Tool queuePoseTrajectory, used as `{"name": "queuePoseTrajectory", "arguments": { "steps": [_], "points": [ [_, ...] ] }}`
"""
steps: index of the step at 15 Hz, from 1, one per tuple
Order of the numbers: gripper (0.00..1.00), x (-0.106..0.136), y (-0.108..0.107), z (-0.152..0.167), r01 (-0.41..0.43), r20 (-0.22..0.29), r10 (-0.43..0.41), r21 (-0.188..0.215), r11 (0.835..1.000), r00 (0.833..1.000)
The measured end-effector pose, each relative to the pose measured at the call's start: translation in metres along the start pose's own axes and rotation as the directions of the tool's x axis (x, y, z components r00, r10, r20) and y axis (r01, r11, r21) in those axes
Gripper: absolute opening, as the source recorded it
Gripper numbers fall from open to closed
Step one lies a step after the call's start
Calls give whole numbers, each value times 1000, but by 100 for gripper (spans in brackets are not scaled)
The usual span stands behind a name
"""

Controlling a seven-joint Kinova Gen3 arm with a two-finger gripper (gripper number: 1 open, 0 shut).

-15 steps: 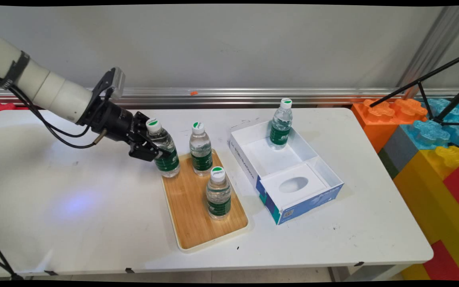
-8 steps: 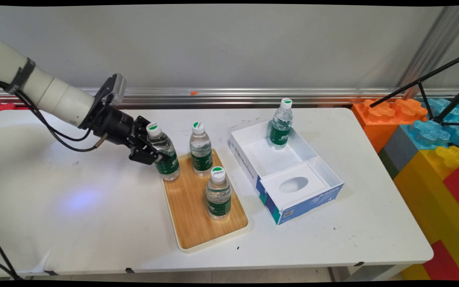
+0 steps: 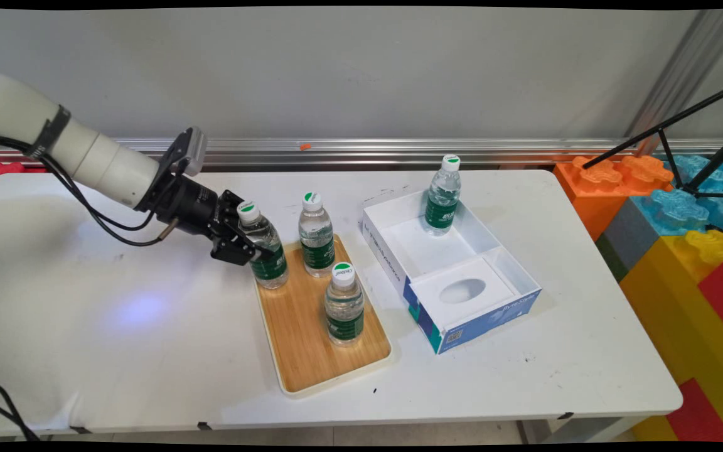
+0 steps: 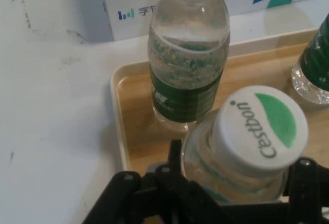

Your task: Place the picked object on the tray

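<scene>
My gripper (image 3: 250, 248) is shut on a clear water bottle (image 3: 265, 250) with a green label and a white, green-marked cap. The bottle leans to the left over the back left corner of a wooden tray (image 3: 302, 339). In the hand view the held bottle's cap (image 4: 262, 126) fills the lower right, between the black fingers (image 4: 175, 170). Two more such bottles stand upright on the tray: one at the back (image 3: 316, 237), also (image 4: 187, 64), and one in the middle (image 3: 344, 306). I cannot tell whether the held bottle's base touches the tray.
Right of the tray lies an open white and blue box (image 3: 499, 254) with a fourth bottle (image 3: 442, 198) standing in its far compartment. Big coloured toy blocks (image 3: 663, 213) and a black tripod leg (image 3: 669, 125) stand past the table's right end.
The gripper and the bottle it holds have come down a little, over the tray's corner. The other bottles and the box are unmoved.
</scene>
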Motion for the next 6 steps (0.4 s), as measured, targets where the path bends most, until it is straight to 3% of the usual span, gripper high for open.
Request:
{"name": "queuePoseTrajectory", "arguments": {
  "steps": [2,3,6],
  "points": [
    [0,-2,-1,3,-3,0,3,-4,1000,1000],
    [100,-2,-1,5,-6,-1,6,-6,1000,1000],
    [100,-2,-1,7,-10,-3,10,-12,1000,1000]
  ]
}}
